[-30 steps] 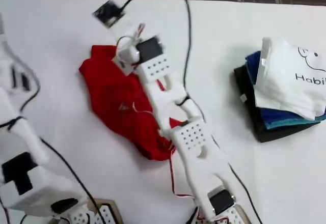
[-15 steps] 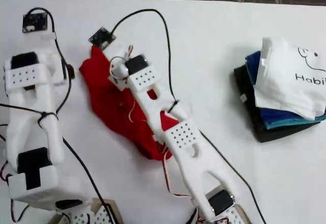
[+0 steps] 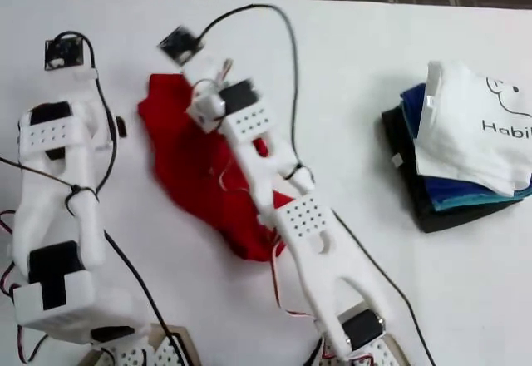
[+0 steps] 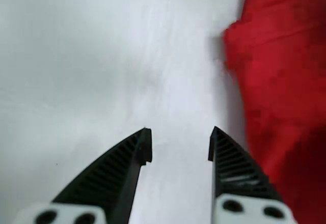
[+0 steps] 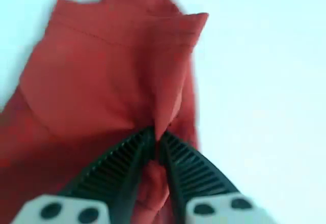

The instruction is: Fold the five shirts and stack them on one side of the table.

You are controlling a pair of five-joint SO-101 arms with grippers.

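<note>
The right arm [image 3: 303, 225] lies across the crumpled red cotton shirt [image 3: 187, 179] from the shirt's near end. Toward the shirt's far edge, the right gripper [image 5: 155, 135] is pinched tight on a raised ridge of the cloth, likely to drag that edge over for a fold. Just beside the shirt, the left gripper [image 4: 179, 137] hangs over the bare white table [image 3: 374, 66] with its fingers apart, probably ready to pin or take a corner. Well apart from the shirt on its other side sits the stack of folded shirts [image 3: 465, 150], white on top, apparently awaiting this last one.
</note>
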